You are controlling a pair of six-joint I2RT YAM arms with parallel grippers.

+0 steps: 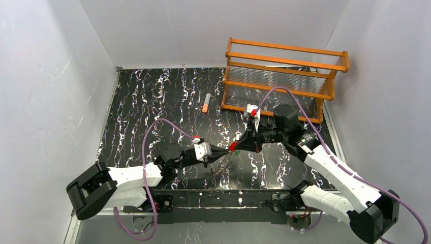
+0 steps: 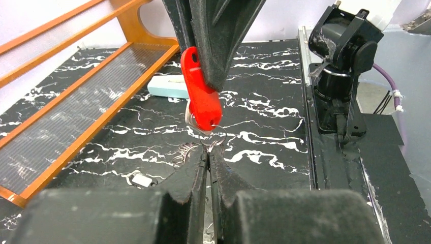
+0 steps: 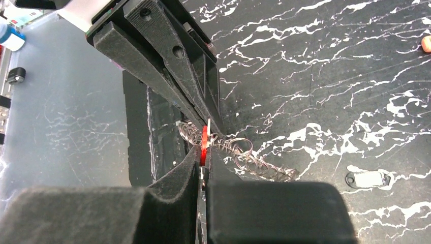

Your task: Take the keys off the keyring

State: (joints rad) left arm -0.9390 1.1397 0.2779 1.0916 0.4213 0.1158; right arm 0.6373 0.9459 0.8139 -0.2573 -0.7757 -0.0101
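Observation:
My two grippers meet tip to tip above the front middle of the table. My right gripper (image 1: 235, 146) (image 3: 202, 157) is shut on the red key (image 2: 203, 99) (image 3: 204, 142). My left gripper (image 1: 225, 153) (image 2: 209, 152) is shut on a small wire loop of the keyring (image 2: 217, 141), right under the red key. The rest of the keyring, a jagged coil of grey metal rings (image 3: 254, 161) (image 2: 184, 152), hangs down to the table. The dark-and-white key (image 3: 368, 179) (image 2: 142, 179) lies loose on the table. A small green piece (image 1: 237, 137) shows beside the right fingers.
An orange wooden rack (image 1: 284, 76) (image 2: 76, 101) stands at the back right. An orange-and-grey tube (image 1: 205, 104) lies in the middle back. A pale white-blue clip (image 2: 167, 86) lies near the rack. White walls enclose the black marbled table (image 1: 152, 101).

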